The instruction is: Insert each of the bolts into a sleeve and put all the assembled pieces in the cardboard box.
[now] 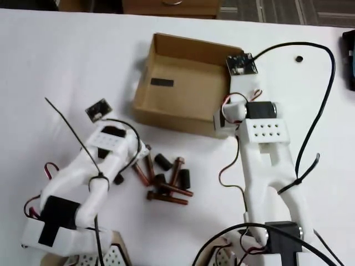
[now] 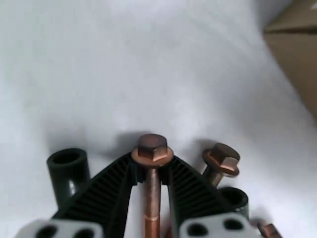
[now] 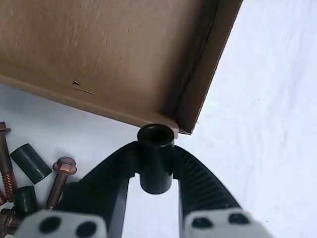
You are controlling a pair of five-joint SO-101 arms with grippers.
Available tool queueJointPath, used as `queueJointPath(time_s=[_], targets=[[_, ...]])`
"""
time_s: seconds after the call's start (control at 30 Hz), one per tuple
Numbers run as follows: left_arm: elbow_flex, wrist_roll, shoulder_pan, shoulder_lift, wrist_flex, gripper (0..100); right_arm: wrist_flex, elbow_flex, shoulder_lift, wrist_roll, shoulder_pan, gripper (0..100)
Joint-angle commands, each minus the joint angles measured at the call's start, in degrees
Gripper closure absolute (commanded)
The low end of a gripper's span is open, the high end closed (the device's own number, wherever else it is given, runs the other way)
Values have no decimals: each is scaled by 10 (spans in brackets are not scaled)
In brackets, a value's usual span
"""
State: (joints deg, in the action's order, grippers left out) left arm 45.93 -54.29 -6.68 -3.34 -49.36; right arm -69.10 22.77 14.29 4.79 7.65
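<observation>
Presently: left end effector (image 2: 151, 158) clamped on bolt (image 2: 151, 198), shank along jaws, head outward. Right end effector (image 3: 155, 148) grips sleeve (image 3: 156, 173), bore facing away, beside cardboard box (image 3: 99, 49) corner. Parts well apart across tabletop (image 1: 66, 55); axes probably need aligning.

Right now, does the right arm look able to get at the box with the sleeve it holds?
Probably yes. The right gripper holds the sleeve just outside a corner of the box, and nothing stands between them.
</observation>
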Motion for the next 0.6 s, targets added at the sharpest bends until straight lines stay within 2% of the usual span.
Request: queueJointPath(time_s=[0.0, 0.13, 0.33, 0.57], targets=[[-31, 4, 22, -4, -57, 976, -2, -28, 34, -4, -5, 978], [-125, 9, 23, -5, -168, 976, -3, -70, 47, -4, -5, 978], [-329, 72, 32, -5, -344, 976, -3, -91, 140, -4, -5, 978], [-559, 171, 73, -8, -425, 976, -30, -90, 296, -4, -5, 978]])
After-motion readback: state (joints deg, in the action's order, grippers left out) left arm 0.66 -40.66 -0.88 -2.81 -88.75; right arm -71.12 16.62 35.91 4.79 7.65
